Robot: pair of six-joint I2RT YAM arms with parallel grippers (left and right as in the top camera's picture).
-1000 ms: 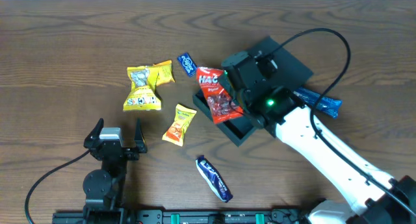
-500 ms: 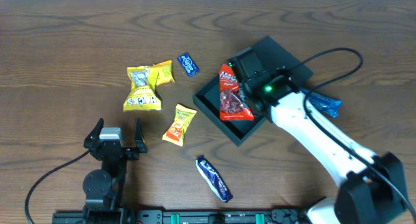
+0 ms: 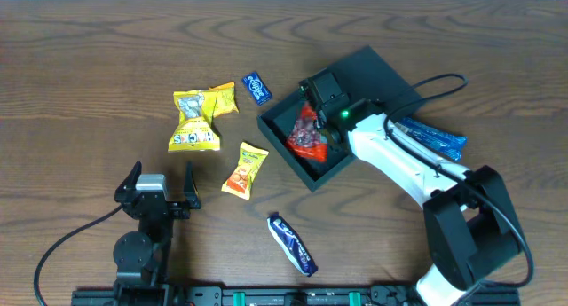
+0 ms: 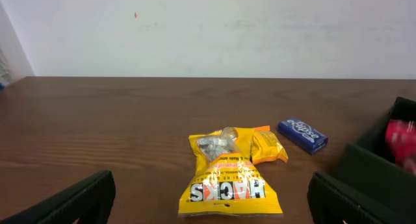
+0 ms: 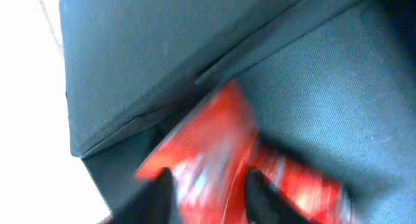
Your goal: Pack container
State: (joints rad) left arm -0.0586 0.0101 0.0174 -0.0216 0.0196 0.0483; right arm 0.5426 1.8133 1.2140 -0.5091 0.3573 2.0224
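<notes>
Lowered deeper into dark square matte container [image 3: 380, 75], red snack packet [image 3: 307, 137], right tool [image 5: 208, 195] opening around it, left tool [image 3: 161, 174] spread apart, yellow "HACKS" packet [image 4: 227, 184] left of container.

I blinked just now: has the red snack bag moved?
Yes. The red bag has shifted right, away from the small blue packet, deeper into the container, in the right gripper.
</notes>
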